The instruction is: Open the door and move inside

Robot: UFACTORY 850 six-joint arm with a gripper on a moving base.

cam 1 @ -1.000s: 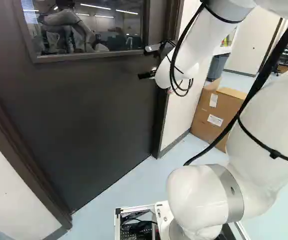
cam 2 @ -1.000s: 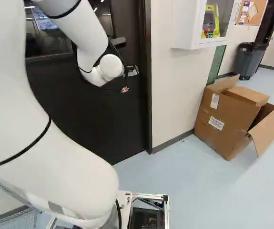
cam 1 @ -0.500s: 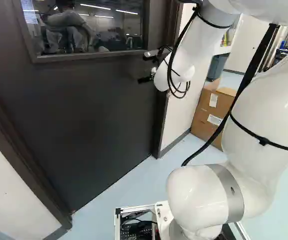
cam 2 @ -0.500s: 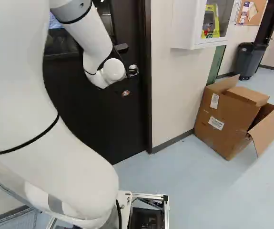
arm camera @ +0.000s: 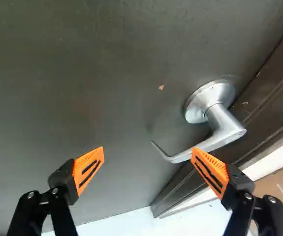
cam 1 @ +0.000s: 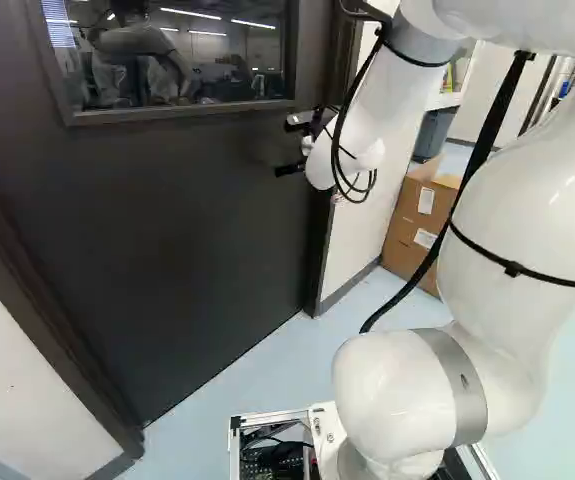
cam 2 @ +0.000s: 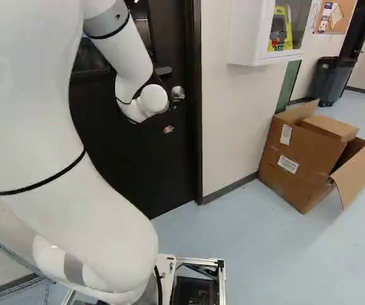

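The gripper (cam 1: 296, 164) is positioned at the door (cam 1: 187, 220), fingers spread apart. The lever handle (arm camera: 223, 125) is mounted on the door near the frame; one orange pad (arm camera: 211, 172) overlaps its bar in the wrist view, and the other pad (arm camera: 88, 168) faces bare door. Contact between pad and lever cannot be determined.

The door, seated in its dark frame (cam 2: 195, 114), closes the passage directly ahead. A window (cam 1: 182, 60) occupies its upper part (the glass carries reflections of ceiling lights). A small red-marked part of the gripper shows below the lever in the right base view.

To the right of the frame, a light wall (cam 2: 230, 127) carries a white cabinet (cam 2: 249, 32) with a yellow item behind its clear front. An open cardboard box (cam 2: 290, 155) stands beside this wall, flaps raised. Farther back are a dark bin (cam 2: 332, 79) and a corkboard (cam 2: 341, 19). A wire rack (cam 2: 26, 289) is located at the lower left of the right base view. The floor (cam 2: 258, 254) is smooth and pale blue.
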